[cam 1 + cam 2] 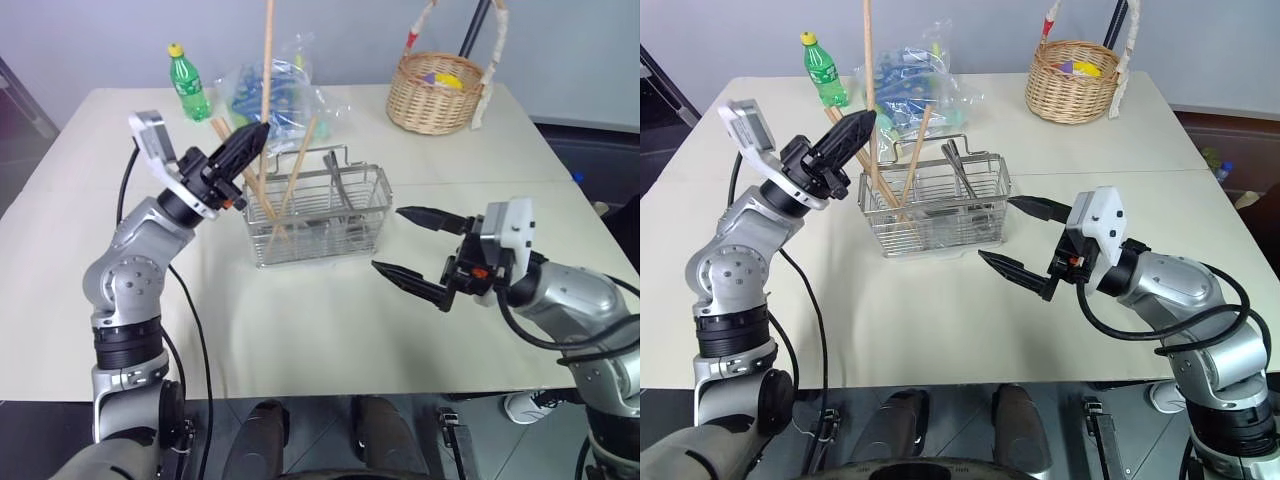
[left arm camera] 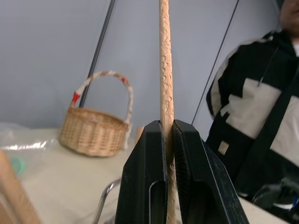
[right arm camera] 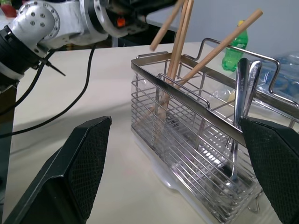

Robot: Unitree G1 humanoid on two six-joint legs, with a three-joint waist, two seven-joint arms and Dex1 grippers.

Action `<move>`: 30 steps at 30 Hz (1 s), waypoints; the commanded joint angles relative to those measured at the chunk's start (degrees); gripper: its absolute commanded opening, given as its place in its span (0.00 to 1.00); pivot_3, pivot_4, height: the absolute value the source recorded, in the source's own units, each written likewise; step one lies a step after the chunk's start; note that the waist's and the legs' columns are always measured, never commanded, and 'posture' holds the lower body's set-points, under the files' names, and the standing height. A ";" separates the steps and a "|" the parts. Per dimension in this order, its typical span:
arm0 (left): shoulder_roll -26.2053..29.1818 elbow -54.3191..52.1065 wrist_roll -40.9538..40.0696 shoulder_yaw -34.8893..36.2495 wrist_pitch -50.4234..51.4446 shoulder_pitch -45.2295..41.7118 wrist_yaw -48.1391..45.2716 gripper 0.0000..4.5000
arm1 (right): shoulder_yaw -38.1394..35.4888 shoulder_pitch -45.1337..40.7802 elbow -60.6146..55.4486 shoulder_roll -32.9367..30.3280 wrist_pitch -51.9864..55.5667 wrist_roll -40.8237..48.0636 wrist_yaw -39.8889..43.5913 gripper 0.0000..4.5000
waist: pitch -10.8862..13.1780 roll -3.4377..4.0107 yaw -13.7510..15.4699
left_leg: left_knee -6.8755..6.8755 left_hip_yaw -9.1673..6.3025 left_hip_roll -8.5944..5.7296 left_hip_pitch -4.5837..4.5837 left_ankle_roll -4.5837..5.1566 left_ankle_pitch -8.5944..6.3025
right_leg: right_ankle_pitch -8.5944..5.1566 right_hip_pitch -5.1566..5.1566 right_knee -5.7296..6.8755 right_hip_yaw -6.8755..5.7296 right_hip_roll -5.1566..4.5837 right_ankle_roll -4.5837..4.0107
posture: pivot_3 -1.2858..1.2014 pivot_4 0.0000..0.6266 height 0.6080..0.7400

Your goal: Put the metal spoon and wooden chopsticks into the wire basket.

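Above wire basket (image 1: 318,215): left jaws clamp chopstick (image 1: 266,70), top cropped; right jaws open.

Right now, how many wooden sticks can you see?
4: one chopstick upright in the left gripper above the wire basket; three chopsticks lean inside its left end. More may hide.

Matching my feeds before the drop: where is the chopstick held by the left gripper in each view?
Left eye: held chopstick upright, above the wire basket's left end.
Right eye: upright, beside the green bottle.
Left wrist: vertical, clamped at centre.
Right wrist: steepest stick entering the wire basket.
Shared landmark: the wire basket.
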 commanded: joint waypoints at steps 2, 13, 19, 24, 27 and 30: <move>0.05 -1.74 1.55 -0.54 -2.68 1.76 -0.07 0.01 | -0.74 -1.17 -0.98 -0.04 -1.04 0.11 0.07 1.00 | 0.00 0.00 -0.08 | 0.00 0.00 0.00 0.00 0.00 0.00 | 0.00 0.01 -0.02 0.00 0.00 0.00 | 0.52 0.24 1.00; -0.47 -3.98 2.71 -1.57 -4.19 6.39 1.00 0.47 | -0.09 -1.92 -0.36 0.50 -1.37 -0.12 0.11 1.00 | 0.00 0.00 0.05 | -0.01 -0.01 0.00 -0.01 0.01 0.00 | 0.00 0.00 -0.04 0.00 0.00 0.00 | 0.52 0.24 1.00; -0.24 -5.24 2.22 -1.34 -3.78 6.63 1.82 0.99 | 0.13 -2.23 -0.01 0.82 -1.55 -0.43 0.50 1.00 | 0.00 0.00 0.05 | -0.01 0.00 0.00 -0.01 0.01 0.00 | 0.00 0.00 -0.04 0.01 0.00 0.00 | 0.52 0.24 1.00; 0.17 -7.16 -4.18 2.16 -1.20 2.40 5.34 0.99 | 0.12 -2.26 0.57 0.93 -2.06 -0.79 0.88 1.00 | 0.00 0.00 0.07 | -0.01 -0.01 0.00 -0.01 0.01 0.00 | 0.00 0.00 -0.04 0.00 0.00 0.00 | 0.52 0.24 1.00; 1.67 -7.71 -8.41 4.94 0.63 -1.57 9.34 0.99 | -0.15 -2.22 1.37 0.91 -2.56 -1.20 1.04 1.00 | 0.00 0.00 0.02 | 0.00 -0.02 0.00 -0.03 0.01 0.00 | 0.00 0.00 -0.05 0.00 0.00 0.00 | 0.52 0.24 1.00; 4.64 -7.04 -9.96 7.50 1.26 -4.74 12.31 0.99 | -0.94 -2.54 3.26 1.07 -3.11 -1.68 0.67 1.00 | 0.00 0.01 -0.14 | -0.02 -0.01 0.00 0.00 0.01 -0.01 | 0.00 0.00 -0.05 0.00 0.00 0.00 | 0.52 0.24 1.00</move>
